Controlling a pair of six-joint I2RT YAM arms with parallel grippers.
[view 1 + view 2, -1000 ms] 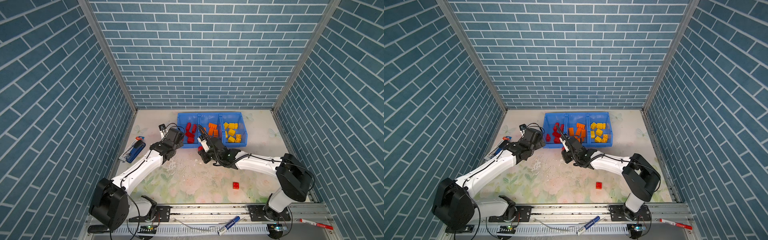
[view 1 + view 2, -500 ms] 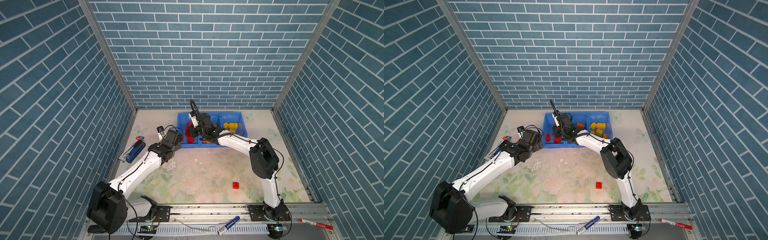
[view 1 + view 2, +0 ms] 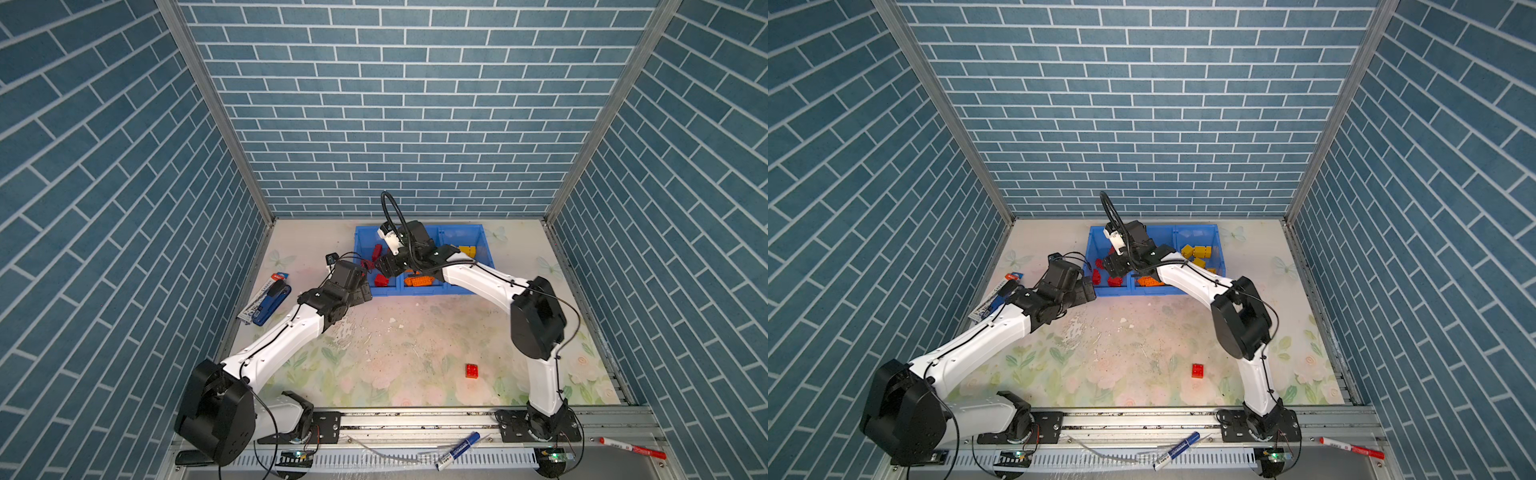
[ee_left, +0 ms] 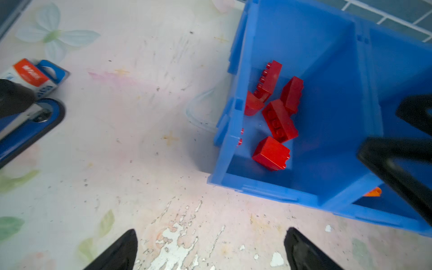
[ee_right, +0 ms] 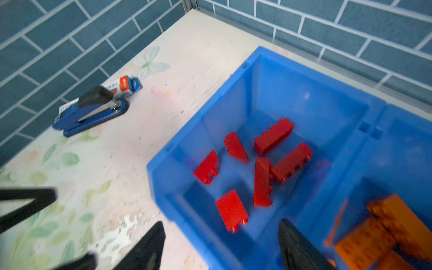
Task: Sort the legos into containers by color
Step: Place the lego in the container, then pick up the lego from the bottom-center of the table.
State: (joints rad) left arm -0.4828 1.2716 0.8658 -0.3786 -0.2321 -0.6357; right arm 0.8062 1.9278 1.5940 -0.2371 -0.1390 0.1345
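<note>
Several red legos (image 5: 261, 182): in the containers' (image 5: 304, 93) end bin.
Stray red lego (image 3: 471, 370): on desk (image 3: 395, 340).
Right hand (image 5: 219, 247): spread, seemingly empty, over that bin.
Left hand (image 4: 210, 252): spread, beside it.

Blue stapler (image 3: 271, 298), blue marker (image 3: 457, 451), red marker (image 3: 631, 448), floral tabletop (image 3: 415, 345)

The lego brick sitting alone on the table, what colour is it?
The lone lego brick is red, clearest in a top view.

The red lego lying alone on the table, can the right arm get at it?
Probably yes: the lego lies in the open on that arm's side, and the right gripper is open and empty.
</note>
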